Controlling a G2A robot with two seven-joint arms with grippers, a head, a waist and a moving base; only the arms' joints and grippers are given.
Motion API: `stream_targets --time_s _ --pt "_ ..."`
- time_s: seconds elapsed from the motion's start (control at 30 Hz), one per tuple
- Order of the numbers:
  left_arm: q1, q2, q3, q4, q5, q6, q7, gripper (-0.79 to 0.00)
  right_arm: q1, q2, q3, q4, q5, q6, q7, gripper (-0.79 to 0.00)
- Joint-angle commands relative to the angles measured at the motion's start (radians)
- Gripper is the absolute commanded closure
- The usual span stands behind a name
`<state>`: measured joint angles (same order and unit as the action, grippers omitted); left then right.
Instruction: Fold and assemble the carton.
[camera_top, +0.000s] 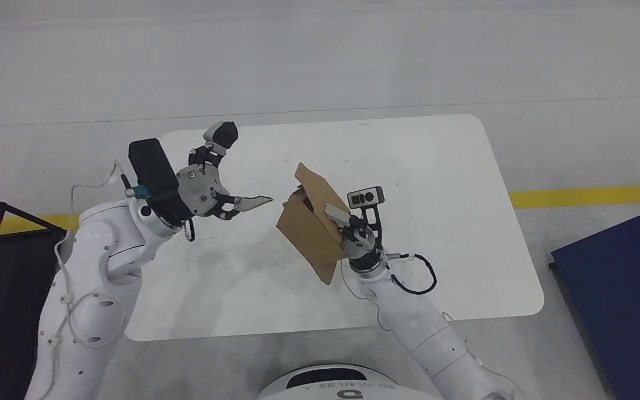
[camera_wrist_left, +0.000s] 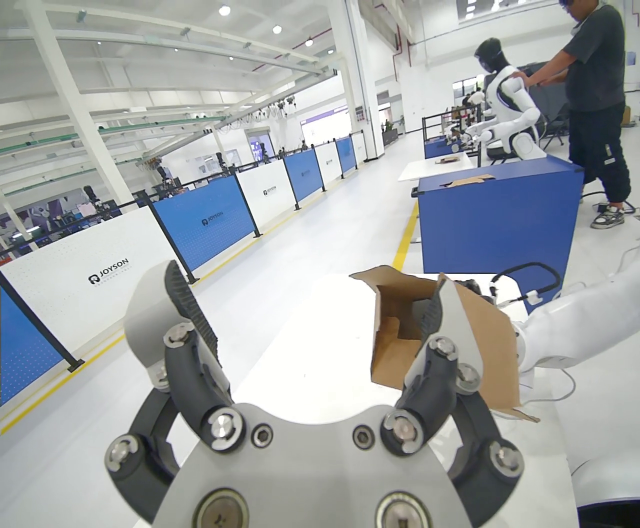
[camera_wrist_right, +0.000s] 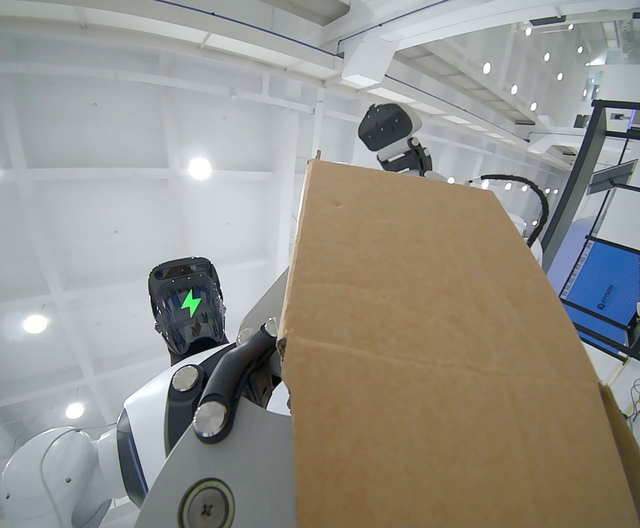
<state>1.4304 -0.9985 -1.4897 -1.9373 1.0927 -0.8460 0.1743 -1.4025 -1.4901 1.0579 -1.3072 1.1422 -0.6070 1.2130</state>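
Over the white surface (camera_top: 430, 180), on a grey floor (camera_top: 300, 60) with a yellow line (camera_top: 575, 196), the right gripper (camera_top: 338, 216) has its fingers clamped on the tilted carton (camera_top: 312, 225), while the left gripper (camera_top: 245, 167) has its fingers apart nearby.

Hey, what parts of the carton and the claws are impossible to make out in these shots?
- Inside of the carton: right wrist view, its own outer wall faces the camera.
- Part of the carton's opening: left wrist view, a finger of the left claw covers it.
- Grip of the right claw: right wrist view, the carton covers it; top view, too small.
- Lower edge of the carton: right wrist view, cut off by the picture's edge.
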Motion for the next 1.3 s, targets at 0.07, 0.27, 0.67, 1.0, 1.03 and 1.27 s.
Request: stream_targets --time_s 0.07,0.27,0.67,1.0,1.03,1.27 --pt "0.004 -0.003 0.039 -0.015 0.015 -0.004 -0.017 -0.785 0.011 -0.004 -0.007 0.011 -0.002 -0.001 -0.002 0.0" --pt "-0.033 -0.012 0.117 0.001 0.12 0.083 -0.067 -0.785 0.012 -0.007 -0.013 0.016 -0.014 -0.001 -0.003 0.0" --pt "-0.06 -0.022 0.187 0.038 0.155 0.106 -0.048 -0.785 -0.016 -0.006 -0.013 -0.022 -0.038 0.001 -0.008 0.0" --pt "-0.051 -0.02 0.131 0.038 0.138 0.163 -0.041 -0.785 -0.03 -0.004 -0.005 -0.04 -0.047 -0.006 -0.01 0.0" --pt "-0.051 -0.02 0.131 0.038 0.138 0.163 -0.041 -0.785 -0.03 -0.004 -0.005 -0.04 -0.047 -0.006 -0.01 0.0" --pt "-0.035 -0.03 0.115 0.067 -0.02 0.279 -0.049 -0.785 -0.03 -0.004 -0.005 -0.04 -0.047 -0.006 -0.01 0.0"
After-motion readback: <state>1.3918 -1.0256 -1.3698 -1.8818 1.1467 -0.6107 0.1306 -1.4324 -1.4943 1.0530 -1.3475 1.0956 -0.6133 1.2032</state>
